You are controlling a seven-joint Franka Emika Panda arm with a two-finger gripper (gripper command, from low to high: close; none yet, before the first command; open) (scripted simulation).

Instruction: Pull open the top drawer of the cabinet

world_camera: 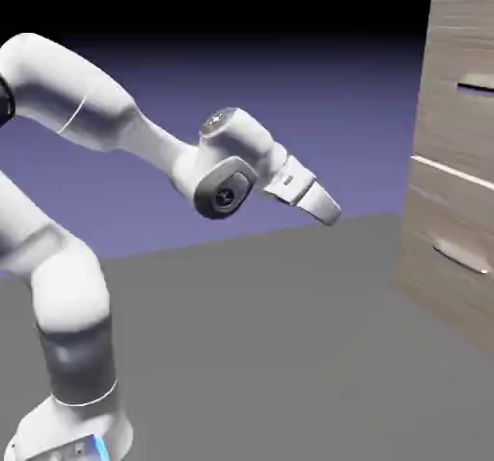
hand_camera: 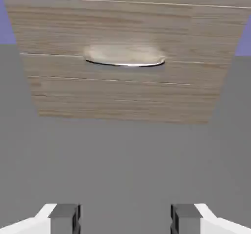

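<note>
Arm seen bent in the exterior view: base planted at 7 o'clock, upper links run up along the 9 o'clock side, forearm brought down from 10 o'clock to a wrist near the centre. Gripper tilted downward from the wrist, aimed towards 4 o'clock, and held apart from the cabinet.

Hand noted as spread: in the hand view one fingertip is shown at 7 o'clock and the other at 5 o'clock, with a wide gap between them and only grey ground framed there. Nothing is gripped.

Top drawer located at 2 o'clock in the exterior view, its bar handle partly cut by the picture's edge; front seen flush, drawer shut. Lower drawer placed beneath, at 3 to 4 o'clock. Its curved handle (pale and shiny) is faced by the hand camera, at 12 o'clock.
</note>
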